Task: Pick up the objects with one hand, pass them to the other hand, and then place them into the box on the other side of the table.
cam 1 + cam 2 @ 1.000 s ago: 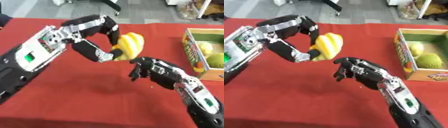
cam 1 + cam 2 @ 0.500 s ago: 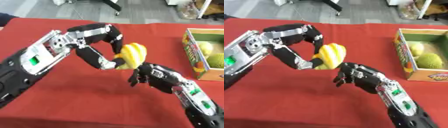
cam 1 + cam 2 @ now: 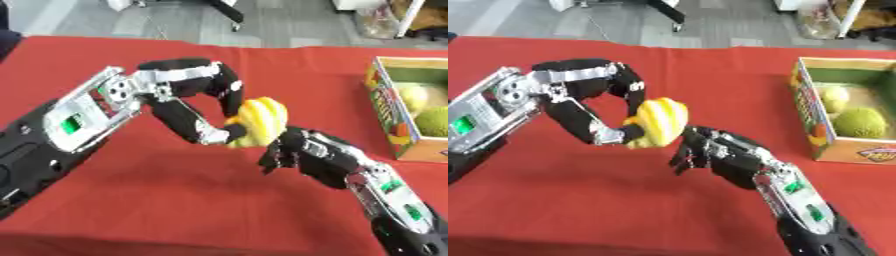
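Note:
A yellow ribbed fruit-like object (image 3: 255,122) hangs above the red table, pinched between the fingers and thumb of my left hand (image 3: 208,102). My right hand (image 3: 308,153) sits just right of it and slightly lower, fingers half curled and pointing down-left, their tips close to the object's lower right side; contact is not clear. The open cardboard box (image 3: 808,114) stands at the table's right edge with two green round fruits (image 3: 857,122) inside.
The red tablecloth (image 3: 131,200) covers the whole work surface. Grey floor and a chair base (image 3: 223,10) lie beyond the far edge. Both forearms reach in from the sides of the table.
The left hand has carried the yellow object down slightly. The right hand has moved down slightly, and the gap between it and the object has nearly closed.

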{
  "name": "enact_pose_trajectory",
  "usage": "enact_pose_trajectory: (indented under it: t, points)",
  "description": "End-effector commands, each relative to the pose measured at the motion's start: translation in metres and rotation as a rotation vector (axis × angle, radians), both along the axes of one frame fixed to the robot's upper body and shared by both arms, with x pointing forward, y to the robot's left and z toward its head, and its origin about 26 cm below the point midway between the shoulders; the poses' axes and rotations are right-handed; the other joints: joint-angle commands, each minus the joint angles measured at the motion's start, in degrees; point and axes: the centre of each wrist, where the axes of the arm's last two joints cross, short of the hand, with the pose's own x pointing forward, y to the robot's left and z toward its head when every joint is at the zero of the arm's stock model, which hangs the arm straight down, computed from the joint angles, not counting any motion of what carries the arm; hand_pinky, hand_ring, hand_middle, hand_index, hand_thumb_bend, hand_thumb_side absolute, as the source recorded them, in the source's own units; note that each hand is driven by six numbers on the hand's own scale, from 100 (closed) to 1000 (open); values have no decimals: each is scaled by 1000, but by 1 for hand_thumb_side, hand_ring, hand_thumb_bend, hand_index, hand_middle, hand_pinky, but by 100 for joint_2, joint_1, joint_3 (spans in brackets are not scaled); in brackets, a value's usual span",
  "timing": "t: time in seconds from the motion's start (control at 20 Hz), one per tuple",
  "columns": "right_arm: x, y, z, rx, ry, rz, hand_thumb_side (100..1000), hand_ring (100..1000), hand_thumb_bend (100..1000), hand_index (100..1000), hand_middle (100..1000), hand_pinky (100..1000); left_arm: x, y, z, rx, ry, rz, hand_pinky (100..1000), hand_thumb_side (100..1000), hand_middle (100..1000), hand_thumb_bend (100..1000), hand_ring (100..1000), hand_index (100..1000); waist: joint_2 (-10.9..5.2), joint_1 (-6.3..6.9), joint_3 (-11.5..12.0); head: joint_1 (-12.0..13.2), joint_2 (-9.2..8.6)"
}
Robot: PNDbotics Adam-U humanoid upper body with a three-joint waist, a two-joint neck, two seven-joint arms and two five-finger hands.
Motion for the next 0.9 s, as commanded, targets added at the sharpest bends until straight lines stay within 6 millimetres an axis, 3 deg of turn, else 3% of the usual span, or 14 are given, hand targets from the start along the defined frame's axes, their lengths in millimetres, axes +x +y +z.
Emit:
enact_pose_trajectory:
  t: [0.05,0.9]
  points:
    - [2,0,7,11,-17,-5,519,676,429,835,501,659,2,6,11,31,-14,25,639,143,455,183,541,423,-123,84,-2,11,31]
    - [0,5,13,6,-56,6,535,676,418,832,498,658,4,-10,13,69,55,42,636,144,455,185,525,423,-133,85,-59,29,31]
